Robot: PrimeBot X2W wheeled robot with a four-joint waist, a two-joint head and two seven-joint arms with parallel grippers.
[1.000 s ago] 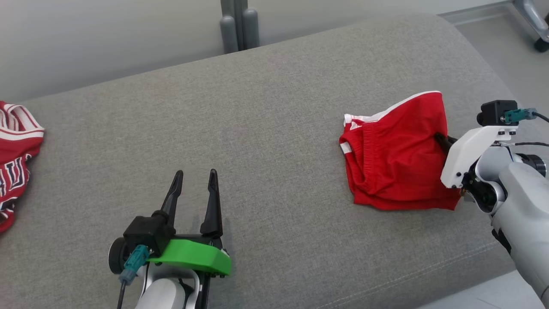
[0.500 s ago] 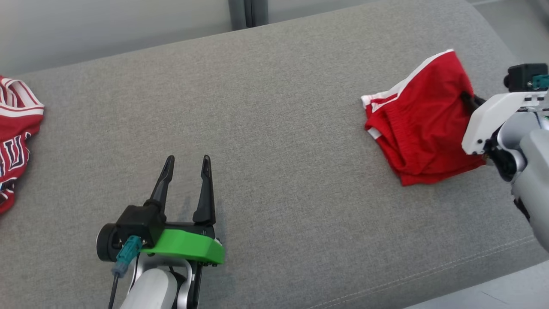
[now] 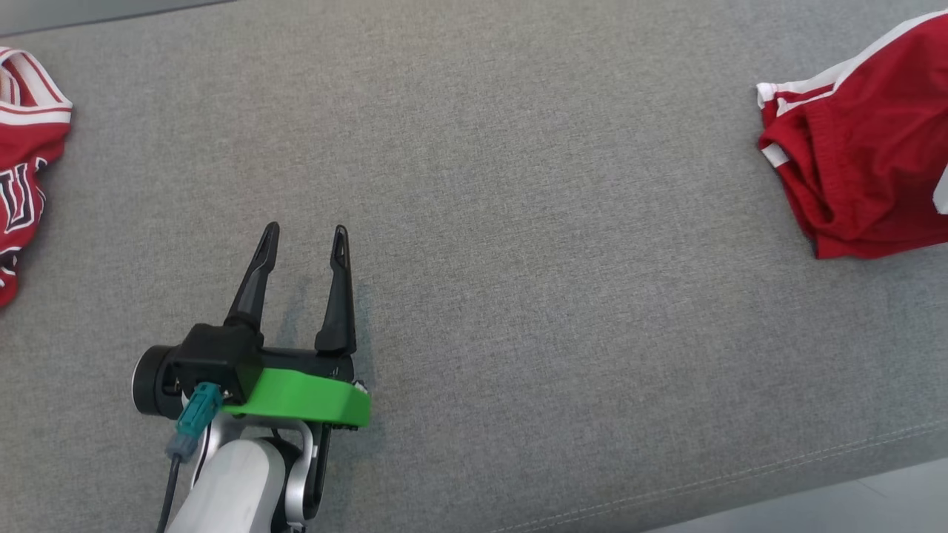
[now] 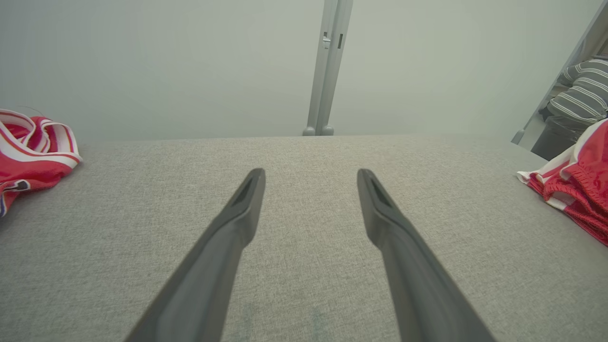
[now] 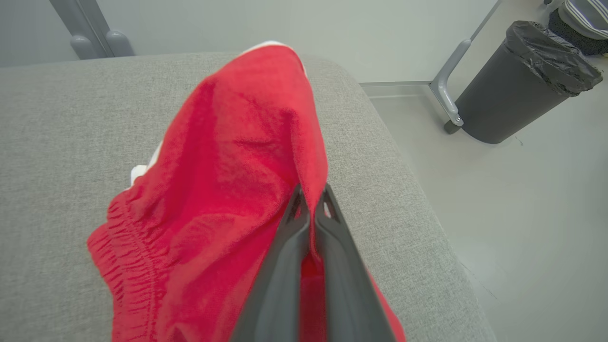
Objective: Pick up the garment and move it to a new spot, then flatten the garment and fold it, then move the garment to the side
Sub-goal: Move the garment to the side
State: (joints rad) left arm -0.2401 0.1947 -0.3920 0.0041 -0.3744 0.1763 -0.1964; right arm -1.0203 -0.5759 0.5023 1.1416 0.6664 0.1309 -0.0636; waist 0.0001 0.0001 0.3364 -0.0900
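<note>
So the garment here is a pair of red mesh athletic shorts with white side stripes and a gathered elastic waistband (image 5: 223,171), bunched into a rough fold at the right end of the long grey woven-fabric cushion (image 3: 518,185). That's close to its rounded right edge, with bare floor beyond.

The right gripper (image 5: 311,209) has its two dark fingers pressed together on a ridge of the red cloth. The fabric tents up toward the fingertips, and the waistband end looks to be lying on the cushion. The left gripper (image 3: 305,229) is well apart from all that, low over the near-left part of the cushion, fingers spread wide with nothing between them.

My take on handling: this stuff is light, limp and a bit slick. It'll drape and swing from a single pinch, and the folded layers could slide off each other. From the wrist view I can't tell if the pinch has every layer or just the top one. If I were picking a hold, I'd go for the waistband or a hemmed edge, since it's thicker and less likely to slip out.

Also around: a crumpled red jersey with white stripes and lettering (image 3: 26,148) at the far left end, and a dark bin with a black liner (image 5: 517,80) on the floor to the right.
</note>
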